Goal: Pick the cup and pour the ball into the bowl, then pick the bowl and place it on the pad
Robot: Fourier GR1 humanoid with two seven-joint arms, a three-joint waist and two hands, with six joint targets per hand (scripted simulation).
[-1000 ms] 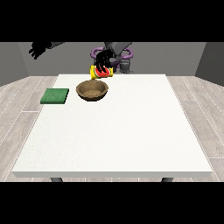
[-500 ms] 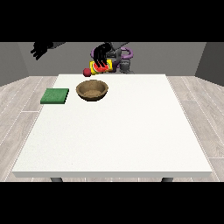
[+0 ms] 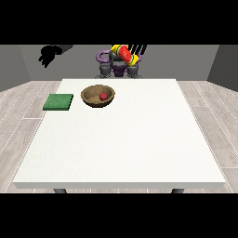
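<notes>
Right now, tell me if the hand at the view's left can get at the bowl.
Probably yes. That hand hangs raised beyond the table's far left corner, holding nothing, and nothing lies between it and the bowl. The pad sits beside the bowl, apart from it.

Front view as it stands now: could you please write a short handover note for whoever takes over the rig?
Hand at the view's right: raised above the table's far edge, fingers curled round the cup.
Hand at the view's left: raised off to the side, holding nothing; its fingers look curled.
Ball: in the bowl, which stands on the table beside the pad.
Done: pour.
Left: probably put the cup down, then pick the bowl and place it on the pad.
</notes>
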